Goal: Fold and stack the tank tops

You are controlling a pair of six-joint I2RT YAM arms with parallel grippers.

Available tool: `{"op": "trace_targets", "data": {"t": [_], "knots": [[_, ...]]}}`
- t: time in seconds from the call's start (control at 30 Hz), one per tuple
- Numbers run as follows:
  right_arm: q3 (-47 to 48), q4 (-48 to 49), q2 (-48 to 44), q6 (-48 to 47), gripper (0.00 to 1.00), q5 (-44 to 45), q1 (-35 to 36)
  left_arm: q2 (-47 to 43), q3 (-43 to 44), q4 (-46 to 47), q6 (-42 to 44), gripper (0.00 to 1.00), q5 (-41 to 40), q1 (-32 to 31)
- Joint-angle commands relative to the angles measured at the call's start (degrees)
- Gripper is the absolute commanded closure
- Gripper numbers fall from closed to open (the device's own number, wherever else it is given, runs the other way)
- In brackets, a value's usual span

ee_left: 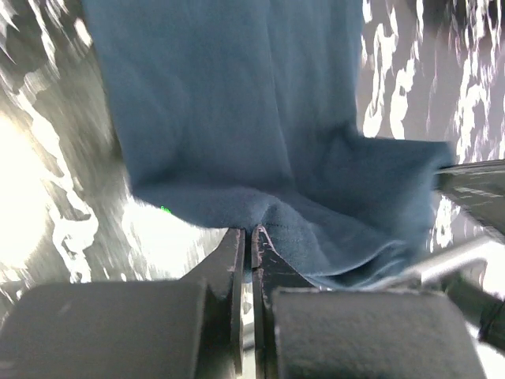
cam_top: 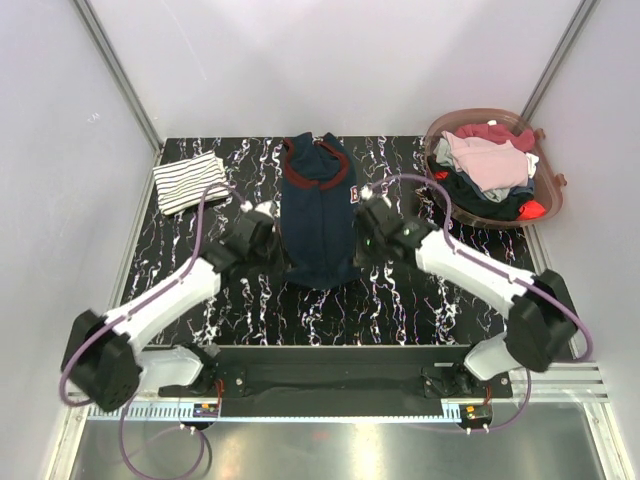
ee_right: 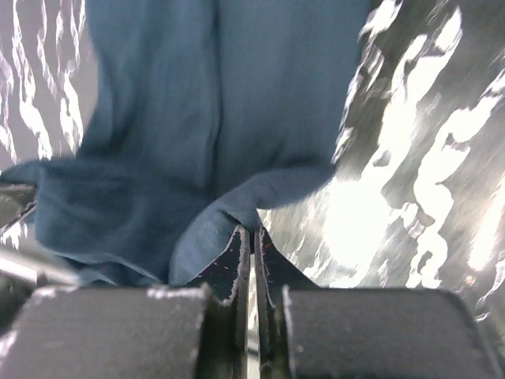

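Note:
The navy tank top (cam_top: 318, 215) with dark red trim lies lengthwise in the middle of the table, neck at the far end, sides folded in. My left gripper (cam_top: 270, 243) is shut on its lower left edge; the left wrist view shows the cloth (ee_left: 237, 118) pinched at the fingertips (ee_left: 251, 230). My right gripper (cam_top: 370, 245) is shut on its lower right edge, the cloth (ee_right: 197, 142) pinched at the tips (ee_right: 251, 230). The hem is lifted and bunched between the two grippers. The striped tank top (cam_top: 188, 182) lies folded at the far left.
A brown basket (cam_top: 548, 205) of mixed clothes stands at the far right corner. The table top (cam_top: 420, 300) is black with white marbling, with grey walls on three sides. The arm bases sit on a rail at the near edge.

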Motion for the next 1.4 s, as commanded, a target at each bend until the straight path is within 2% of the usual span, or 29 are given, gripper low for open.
{"op": "trace_targets", "data": {"t": [0.0, 0.2, 0.37, 0.5, 0.63, 0.8, 1.07, 1.23, 1.37], "knots": [[7.49, -1.57, 6.13, -7.14, 1.00, 1.17, -4.83, 5.30, 7.33, 2.83, 4.94, 1.00, -0.90, 4.73], [26.47, -5.17, 21.24, -11.38, 1.00, 0.91, -11.94, 20.24, 21.73, 4.24, 7.84, 1.00, -1.51, 10.98], [46.51, -11.32, 35.11, -13.05, 1.00, 1.96, -14.85, 32.81, 34.58, 4.50, 9.34, 1.00, -2.31, 13.97], [58.90, -14.75, 43.75, -13.58, 0.99, 1.62, -16.87, 38.79, 39.96, 4.68, 8.99, 1.00, -4.41, 15.38], [68.13, -17.30, 50.52, -13.93, 0.98, 0.47, -18.19, 43.18, 42.34, 6.26, 8.90, 1.00, -0.74, 17.05], [68.42, -15.90, 52.11, -14.11, 0.96, -1.11, -18.99, 46.88, 45.24, 6.97, 9.25, 1.00, 2.09, 18.37], [65.78, -13.26, 52.55, -13.93, 0.96, -2.61, -19.08, 48.03, 45.50, 7.23, 8.90, 1.00, 3.67, 18.63], [63.60, -12.57, 49.32, -13.67, 0.96, -3.40, -19.08, 45.58, 44.54, 6.97, 8.73, 1.00, 6.13, 18.63], [56.57, -9.66, 42.99, -12.88, 0.96, -6.99, -19.08, 39.43, 37.61, 9.42, 7.50, 1.00, 7.89, 18.46]]}}
